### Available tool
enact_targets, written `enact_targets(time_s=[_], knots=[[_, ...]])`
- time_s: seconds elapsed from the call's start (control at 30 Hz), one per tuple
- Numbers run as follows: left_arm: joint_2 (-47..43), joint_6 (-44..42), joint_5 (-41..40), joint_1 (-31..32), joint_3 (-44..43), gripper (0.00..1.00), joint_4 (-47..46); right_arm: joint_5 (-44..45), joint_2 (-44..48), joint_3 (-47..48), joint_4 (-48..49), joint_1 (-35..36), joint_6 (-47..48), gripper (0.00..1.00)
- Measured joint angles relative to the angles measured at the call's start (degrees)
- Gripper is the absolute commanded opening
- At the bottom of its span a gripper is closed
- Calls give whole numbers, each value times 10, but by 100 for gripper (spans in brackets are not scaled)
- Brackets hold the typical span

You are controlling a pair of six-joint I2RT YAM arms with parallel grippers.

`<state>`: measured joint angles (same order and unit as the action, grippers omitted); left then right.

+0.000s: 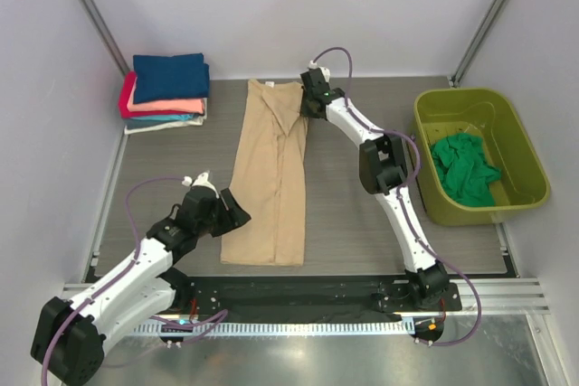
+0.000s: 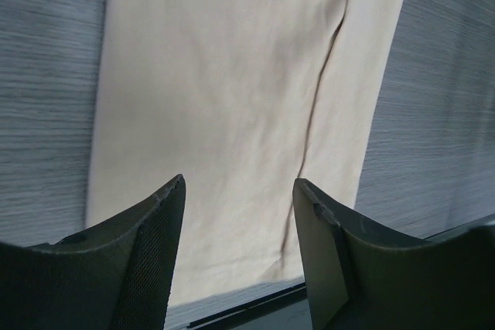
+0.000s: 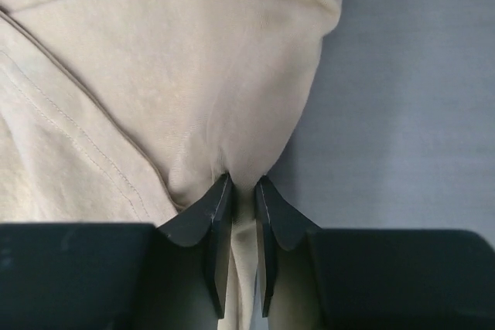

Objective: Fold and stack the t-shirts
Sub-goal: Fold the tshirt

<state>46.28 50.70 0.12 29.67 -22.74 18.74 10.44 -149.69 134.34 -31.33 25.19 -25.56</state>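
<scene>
A tan beige t-shirt lies folded into a long strip down the middle of the table. My right gripper is shut on its far right edge near the collar; the right wrist view shows the cloth pinched between the jaws. My left gripper is open and empty, just left of the shirt's near end; the left wrist view shows the shirt beyond the spread fingers. A stack of folded t-shirts, navy on top with coral pink, red and teal under it, sits at the far left. An emerald green t-shirt lies crumpled in the tub.
The lime-green plastic tub stands at the right side of the table. A dark rail runs along the near table edge. White walls with metal posts close in the back and sides.
</scene>
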Motion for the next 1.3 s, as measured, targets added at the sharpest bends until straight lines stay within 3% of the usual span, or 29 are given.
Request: enact_targets(time_s=[0.03, 0.07, 0.1, 0.17, 0.23, 0.33, 0.47, 0.73, 0.83, 0.97, 1.17, 1.3], knots=[[-2, 2, 1, 1, 4, 59, 0, -7, -23, 37, 5, -2, 8, 29], [-3, 3, 2, 2, 7, 58, 1, -15, -44, 68, 12, -5, 17, 52], [-5, 4, 4, 3, 7, 59, 3, -23, -57, 90, 19, -8, 22, 64], [-11, 5, 5, 4, 8, 59, 7, -38, -66, 105, 35, -15, 51, 80], [-20, 8, 6, 4, 8, 58, 10, -44, -63, 101, 40, -19, 65, 84], [-35, 11, 5, 6, 8, 59, 13, -52, -25, 37, 52, -23, 80, 85], [-43, 11, -3, 7, 8, 58, 16, -57, 90, -135, 65, -27, 87, 86], [-58, 3, -51, 7, 24, 57, 49, -113, 431, -520, 136, -22, 36, 83], [-81, 4, -65, 7, 30, 57, 62, -136, 547, -670, 173, -3, 2, 83], [-80, 6, -74, 7, 31, 56, 64, -150, 629, -826, 188, 60, -30, 83], [-26, 19, -81, 30, 31, 55, 68, -179, 713, -976, 199, 137, -88, 81], [-13, 44, -95, 61, 31, 55, 89, -177, 768, -1028, 209, 177, -130, 80]])
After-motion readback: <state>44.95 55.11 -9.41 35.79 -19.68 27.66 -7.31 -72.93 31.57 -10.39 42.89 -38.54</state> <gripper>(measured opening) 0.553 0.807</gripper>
